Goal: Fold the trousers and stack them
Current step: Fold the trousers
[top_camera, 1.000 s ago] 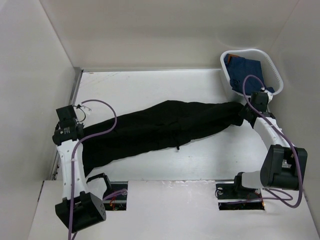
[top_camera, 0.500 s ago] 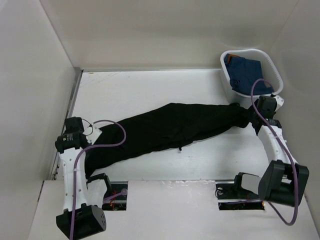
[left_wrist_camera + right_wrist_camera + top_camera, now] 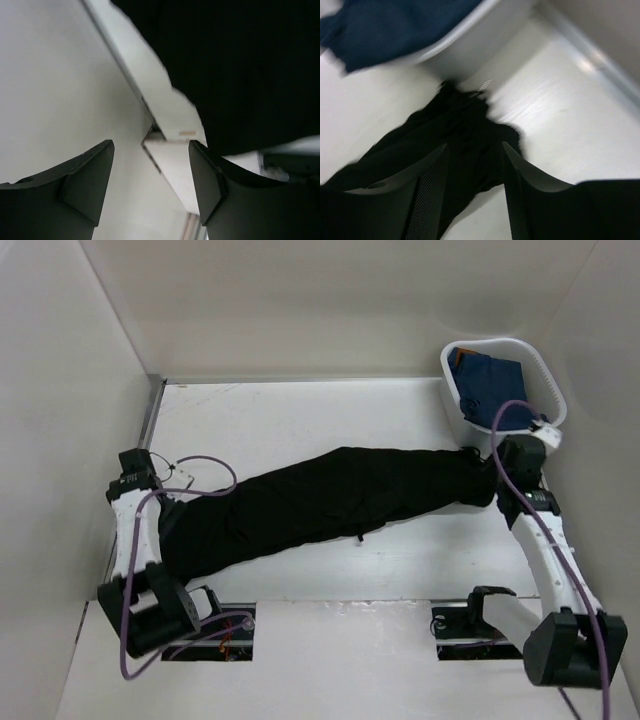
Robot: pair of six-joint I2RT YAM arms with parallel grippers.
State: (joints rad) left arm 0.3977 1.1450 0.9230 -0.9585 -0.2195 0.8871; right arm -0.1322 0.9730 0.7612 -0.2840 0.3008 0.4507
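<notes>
Left hand and right hand gape half open, empty, by each end of the trousers; pinch one layer only and the fold could skew.

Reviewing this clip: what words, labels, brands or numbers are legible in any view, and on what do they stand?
None can be read.
Small white marks on the left arm's wrist housing: too small to read.
The trousers, white basket and blue garment show no text.
</notes>
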